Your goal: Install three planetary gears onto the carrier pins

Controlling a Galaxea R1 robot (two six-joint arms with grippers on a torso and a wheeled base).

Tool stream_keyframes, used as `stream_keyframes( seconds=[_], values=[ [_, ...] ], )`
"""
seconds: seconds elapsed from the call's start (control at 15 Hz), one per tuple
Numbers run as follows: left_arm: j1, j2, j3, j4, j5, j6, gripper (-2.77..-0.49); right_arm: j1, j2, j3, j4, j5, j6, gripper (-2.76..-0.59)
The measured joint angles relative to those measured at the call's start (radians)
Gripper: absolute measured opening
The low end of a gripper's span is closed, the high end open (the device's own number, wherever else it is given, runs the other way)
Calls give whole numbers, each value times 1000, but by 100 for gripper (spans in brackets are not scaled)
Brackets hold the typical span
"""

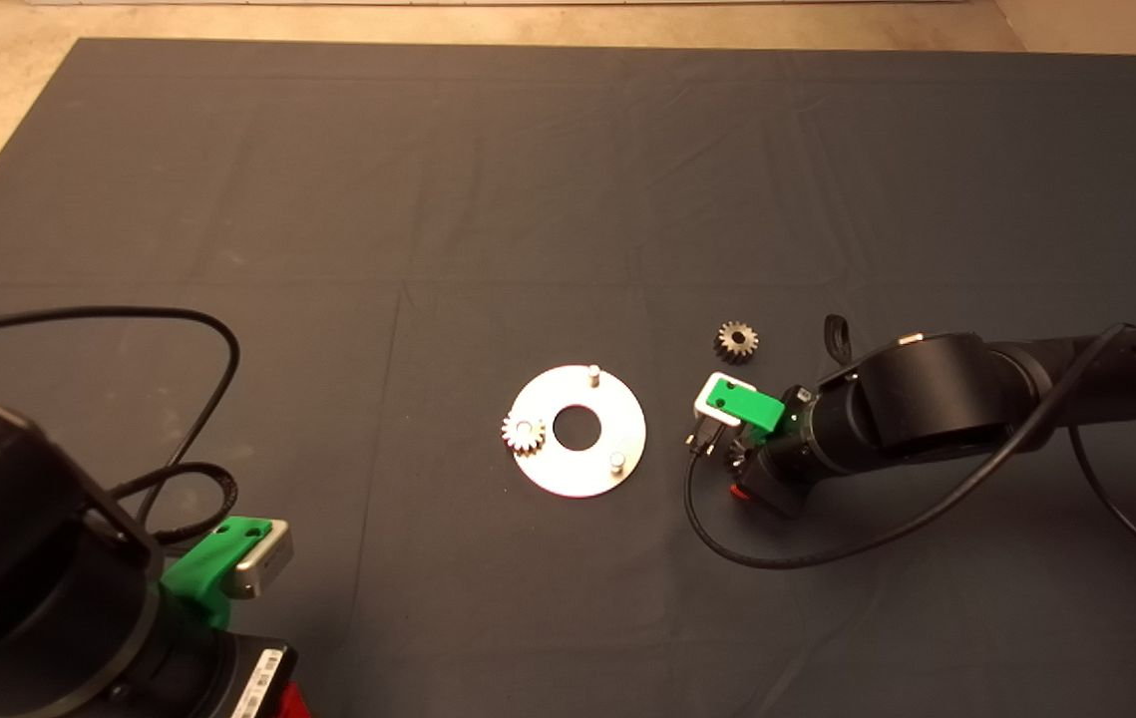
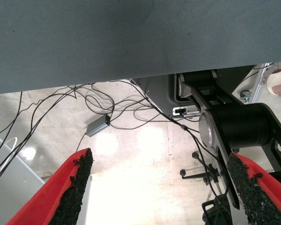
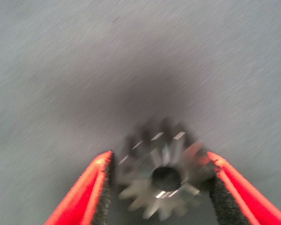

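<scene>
On the dark mat (image 1: 328,199) covering the desk, a shiny round disc (image 1: 579,474) with a central hole lies a little toward the near edge and near the middle between the side edges. One small gear (image 1: 524,434) sits on the pin at the disc's left side; two other pins stand bare, one (image 1: 591,374) on the far side and one (image 1: 616,461) at the near right. A dark gear (image 1: 736,341) lies on the mat just right of the disc, toward the far side. The right claw (image 3: 161,187) is low over the mat just right of the disc, its padded fingers (image 3: 100,192) pinching a third gear (image 3: 164,180) between them. The left claw (image 2: 161,187) waits at the near left corner, its fingers (image 2: 77,187) spread wide with nothing between them, with cables on the floor (image 2: 131,154) in its wrist view.
</scene>
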Motion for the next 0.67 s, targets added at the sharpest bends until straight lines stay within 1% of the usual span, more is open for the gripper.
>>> stream_keyframes(
  seconds=[0.13,0.67],
  values=[
    [0,0,0,0,0,0,-122,0,0,-6,-1,7,0,-213],
    [0,0,0,0,0,0,-122,0,0,-10,-1,7,5,-220]
  ],
)
